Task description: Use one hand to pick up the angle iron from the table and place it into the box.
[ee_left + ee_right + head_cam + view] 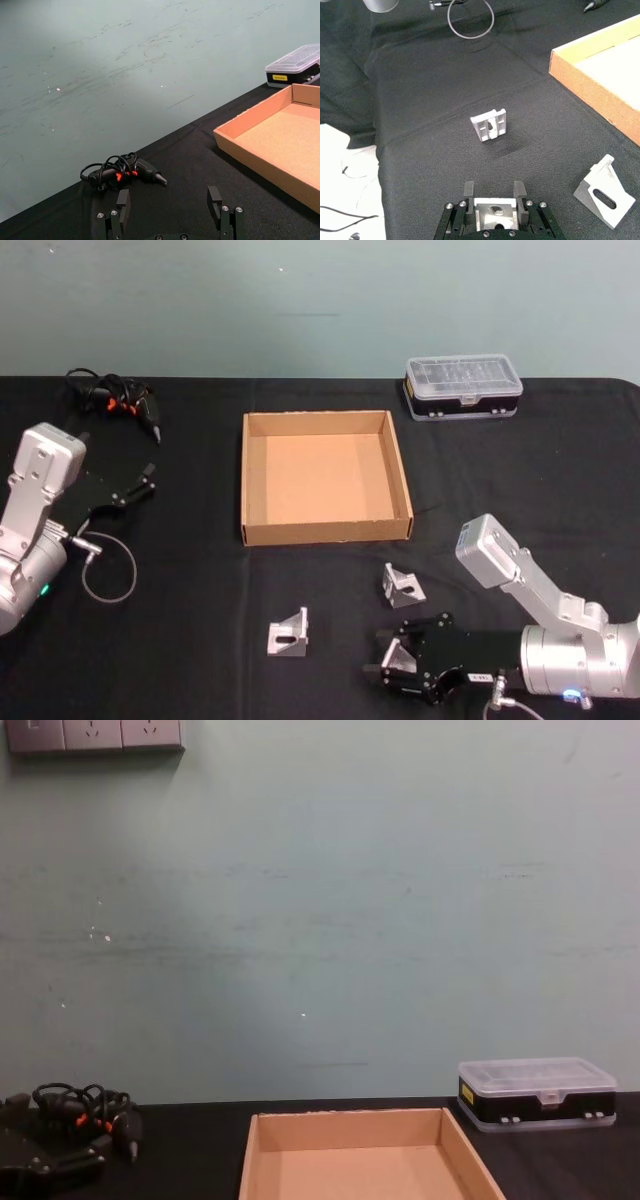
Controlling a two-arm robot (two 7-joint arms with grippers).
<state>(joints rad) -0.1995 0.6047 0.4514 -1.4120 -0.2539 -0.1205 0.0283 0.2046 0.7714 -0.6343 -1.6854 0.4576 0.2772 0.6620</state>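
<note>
Two fingers [468, 189] of the right gripper [493, 190] pinch one iron [493, 211], one finger on each side. The gripper sits low over the desk [200, 660], near its front edge. Cannot tell if the iron is off the surface.

Second iron [402, 585]: at 12 o'clock from the pinched one, near it but apart, standing on the desk.

Third iron [289, 633]: at 9 o'clock from the pinched one, farther off, slotted face toward the right wrist camera.

Box [325, 532]: at 11 o'clock from the right gripper, flat on the desk. Second iron lies just short of the box's near right corner, not touching.

Left gripper [146, 481]: at 9 o'clock from the box, well apart from it, its fingers [122, 202] spread wide above the desk.

Cable bundle [112, 398]: at 10 o'clock from the box, by the far edge.

Case [463, 387]: at 2 o'clock from the box, also by the far edge.
</note>
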